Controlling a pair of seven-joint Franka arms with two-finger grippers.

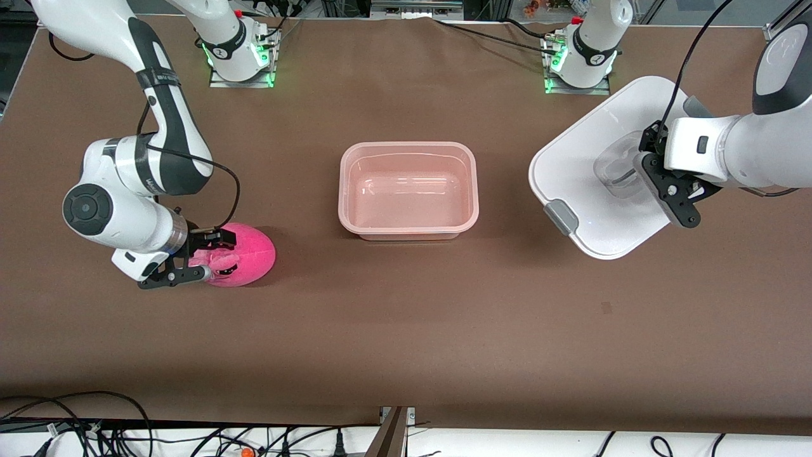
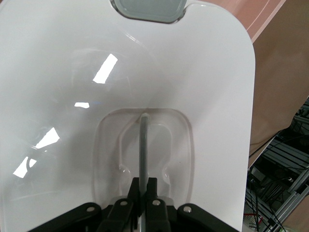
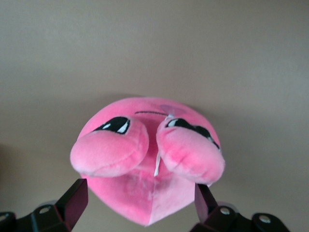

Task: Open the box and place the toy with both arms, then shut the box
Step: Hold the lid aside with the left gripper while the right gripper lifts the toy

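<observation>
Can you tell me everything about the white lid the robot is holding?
The lid is smooth, shiny white plastic, a rounded rectangle. It has grey clips at its ends and a clear sunken handle in the middle. It is off the pink box and tilted, toward the left arm's end of the table. The left hand is shut on the handle's thin bar. Its edge is clear of the table.

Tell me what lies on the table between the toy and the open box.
Nothing: in the front view the stretch of brown table between the toy, flanked by the open right gripper, and the box is bare.
</observation>
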